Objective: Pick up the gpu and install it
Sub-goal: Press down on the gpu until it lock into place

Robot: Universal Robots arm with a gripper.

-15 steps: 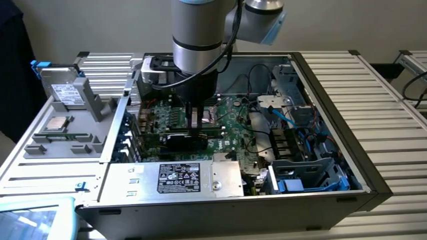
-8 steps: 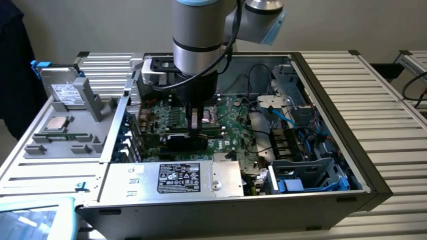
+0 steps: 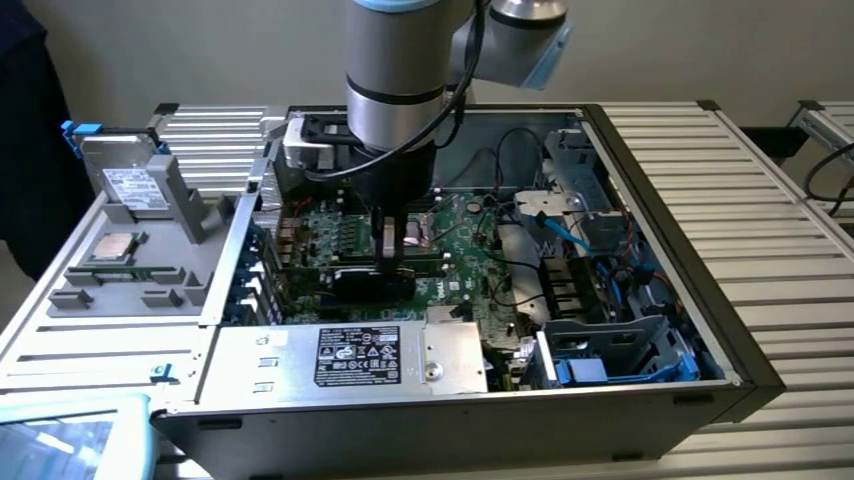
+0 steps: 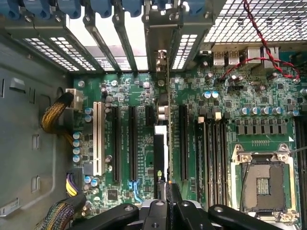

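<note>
Reaching down into the open case (image 3: 694,330), the arm (image 3: 396,70) holds the gpu (image 3: 371,284) edge-on above the motherboard (image 3: 461,255). The fingers (image 4: 167,203) are pressed shut on the gpu (image 4: 161,143), pinching the card between them so that it stands upright, directly below the fingers, with its bracket end toward the rear slot covers (image 4: 110,43). In the wrist view the card lies lined up with the long black slots (image 4: 132,143), set between 2 of them, with a white slot (image 4: 98,139) further off to one side of the fingers. Whether the card's edge is already seated in a slot cannot be told. The CPU socket (image 4: 263,179) lies open well to the other side of the fingers, past the memory slots (image 4: 213,158). Beside the case, away from the fingers, a grey tray (image 3: 127,270) carries a drive (image 3: 131,185) and a chip (image 3: 114,247).
</note>
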